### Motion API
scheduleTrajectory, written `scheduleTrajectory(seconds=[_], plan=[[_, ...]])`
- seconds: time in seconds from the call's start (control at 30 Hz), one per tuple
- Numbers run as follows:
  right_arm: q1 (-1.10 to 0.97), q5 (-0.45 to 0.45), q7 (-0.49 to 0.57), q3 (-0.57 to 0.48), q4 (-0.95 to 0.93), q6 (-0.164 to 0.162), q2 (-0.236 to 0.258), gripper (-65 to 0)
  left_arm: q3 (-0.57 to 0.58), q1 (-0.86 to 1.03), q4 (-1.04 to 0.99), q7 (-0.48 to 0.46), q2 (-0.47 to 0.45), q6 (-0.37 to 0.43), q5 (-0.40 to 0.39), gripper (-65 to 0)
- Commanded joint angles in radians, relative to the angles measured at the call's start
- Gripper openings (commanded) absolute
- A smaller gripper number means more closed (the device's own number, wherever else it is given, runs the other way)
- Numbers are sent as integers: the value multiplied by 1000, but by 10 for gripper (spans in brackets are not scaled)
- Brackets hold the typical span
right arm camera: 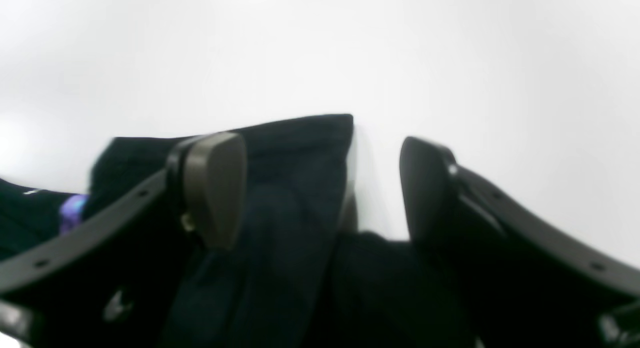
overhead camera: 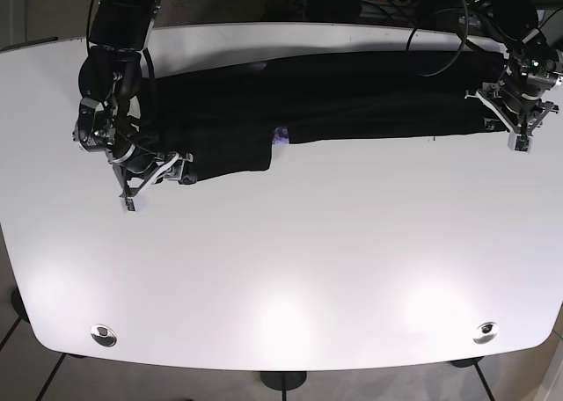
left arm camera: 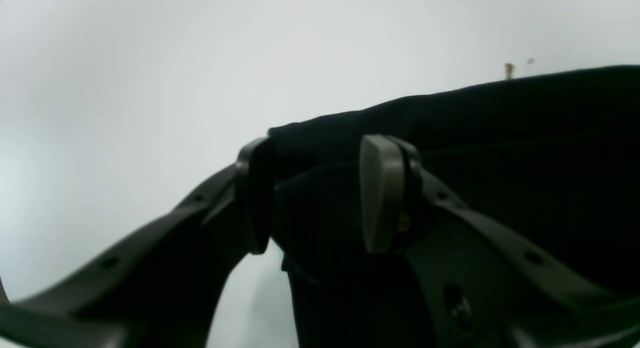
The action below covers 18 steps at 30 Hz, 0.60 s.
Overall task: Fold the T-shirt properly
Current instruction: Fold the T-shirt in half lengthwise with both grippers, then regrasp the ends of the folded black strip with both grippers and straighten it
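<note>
A black T-shirt point(overhead camera: 308, 102) is laid out flat in a long band across the far half of the white table point(overhead camera: 290, 269), reaching almost from one far corner to the other. A small purple mark point(overhead camera: 281, 135) is seen at the near edge of the T-shirt, about at its middle, where that edge steps down towards the right arm's side.

The right gripper point(overhead camera: 149, 177) is placed at the near corner of the T-shirt on that side. In the right wrist view its jaws are seen spread wide apart: one pad point(right arm camera: 215, 188) is set over the dark cloth, the other stands over bare table just beside the cloth's edge, and a fold of the T-shirt point(right arm camera: 295, 198) is seen between them. Nothing is clamped.

The left gripper point(overhead camera: 508, 124) is placed at the opposite end of the T-shirt, at its near edge. In the left wrist view its jaws are seen parted as well, with a bunched corner of the T-shirt point(left arm camera: 315, 188) lying between the two pads; the grey pad point(left arm camera: 381, 190) is not pressed against the cloth, so no grip is shown.
</note>
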Motion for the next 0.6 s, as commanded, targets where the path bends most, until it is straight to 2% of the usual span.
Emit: scheduleTrajectory(seconds=[0.03,0.1,0.13,0.3,0.33,0.47,0.57,0.6], plan=[[21,18,46,-3,-22,6,9,-192,-6,-3,9,-20,-18,2,-7,-406],[20,18,52,-74,-28,6,9,-212,-6,-6,-22,-20,-12,2,-6,-406],[18,18,54,-98,-29,3,9,-265,-6,-8,-39,-20,-14,2,-6,-406],[13,18,66,-105,-22,-3,-14,-637,-6,-9,-103,-22,-14,2,-6,-406],[3,24,66,-105,-5,-3,-12,-633,-6,-9,-129,-24,-15,2,-6,-406],[-99,25,60,-98,251,-5,-12,-633,-4,-12,-238,-25,-49,2,-7,-406],[-221,27,8,-34,443,-6,-23,-633,-6,-9,-249,-79,-58,2,-6,-406],[-266,27,-9,-9,492,-6,-48,-631,-6,-9,-252,-96,-61,2,-6,-406]])
